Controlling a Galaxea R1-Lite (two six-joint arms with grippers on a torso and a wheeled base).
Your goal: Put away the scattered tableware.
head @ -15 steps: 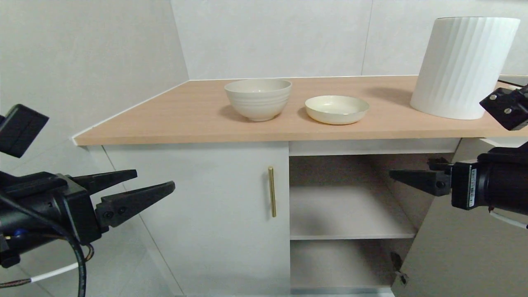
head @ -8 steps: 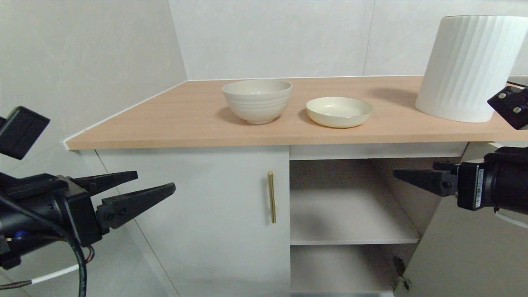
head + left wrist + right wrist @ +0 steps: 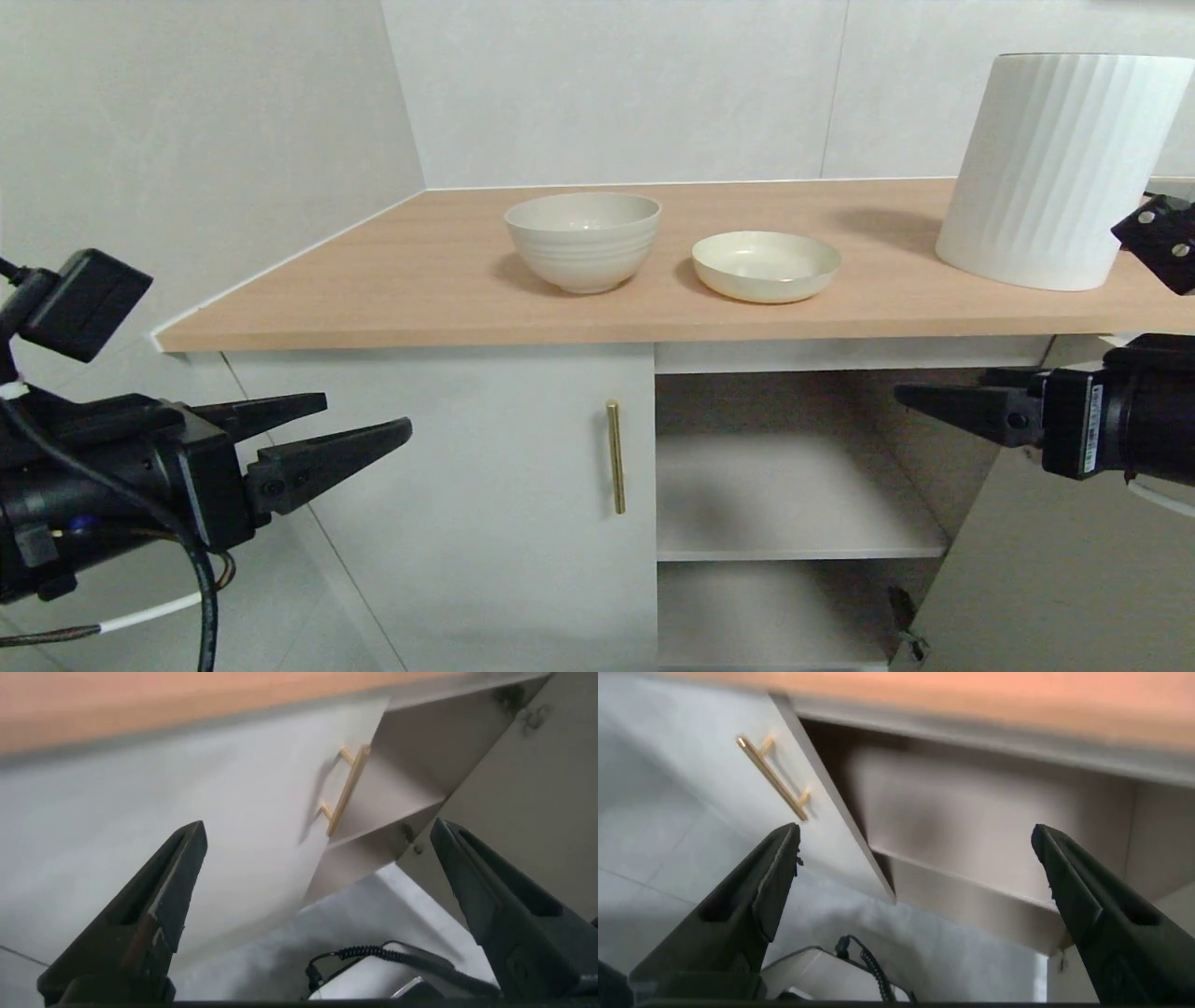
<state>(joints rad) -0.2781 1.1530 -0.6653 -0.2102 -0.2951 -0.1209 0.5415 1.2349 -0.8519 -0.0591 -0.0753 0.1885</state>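
Framing has shifted slightly since the earlier frame, which is a camera movement, and the left gripper has moved slightly too. Nothing on the counter has changed place, and the left gripper [image 3: 367, 413] and right gripper [image 3: 913, 835] hang low before the white cabinet [image 3: 448, 523], each spread wide and holding nothing. Nothing is stowed yet: the ribbed cream ceramic bowl [image 3: 583, 241] and the shallow pale-yellow glazed dish [image 3: 766, 266] sit just apart on the matt wood-grain countertop [image 3: 420, 280], above and beyond both grippers and between them. By my judgement both pieces must still go onto the smooth white shelves [image 3: 794, 485] of the open compartment beside the right gripper, past the slim brass bar handle [image 3: 615, 457].
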